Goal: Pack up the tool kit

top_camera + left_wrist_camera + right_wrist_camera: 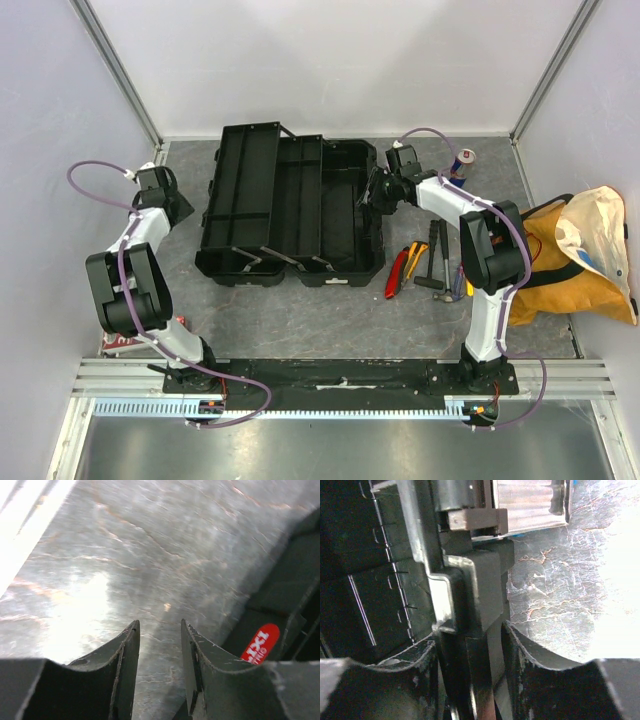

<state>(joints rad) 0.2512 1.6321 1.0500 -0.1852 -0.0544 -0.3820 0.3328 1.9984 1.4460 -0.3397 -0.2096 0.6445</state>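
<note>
Grey worktop (300,320), toolbox (340,220) open at its middle. Jaws of the right gripper (472,635) are closing on its right wall; the left gripper (159,623) hangs left of it, jaws slightly parted, empty. A tug might skid the unbraced box onto the hand tools (425,265).

Black toolbox (290,205) lying open, hand tools (428,265) just beside it

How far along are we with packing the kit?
Done: the toolbox lies open, trays spread. In hand: the right claw is closing on a black part at its right edge; the left claw hangs open over bare table, holding nothing. Left: the hand tools lie on the table right of the box, none visibly packed, then closing.
</note>
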